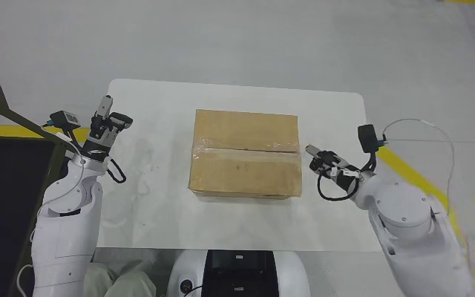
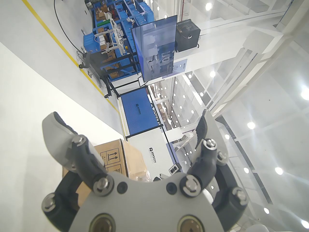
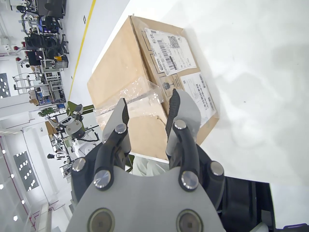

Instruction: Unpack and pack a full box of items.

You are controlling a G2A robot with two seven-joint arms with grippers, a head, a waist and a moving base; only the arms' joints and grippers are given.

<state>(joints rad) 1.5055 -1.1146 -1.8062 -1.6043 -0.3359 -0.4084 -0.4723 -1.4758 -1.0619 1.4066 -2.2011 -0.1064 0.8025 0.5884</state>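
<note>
A closed brown cardboard box (image 1: 246,154) lies in the middle of the white table (image 1: 148,208), with clear tape (image 1: 245,149) along its top seam. My left gripper (image 1: 113,111) is held up over the table's left part, well away from the box, its fingers spread wide and empty (image 2: 130,121). A corner of the box (image 2: 123,158) shows beyond it. My right gripper (image 1: 312,151) is close to the box's right end, open with nothing between its fingers (image 3: 148,103). That end carries white labels (image 3: 171,51) and crumpled clear tape (image 3: 135,90).
Bare tabletop surrounds the box on every side. A black surface (image 1: 22,193) lies off the table's left edge, and a yellow floor line (image 1: 415,174) runs past the right edge.
</note>
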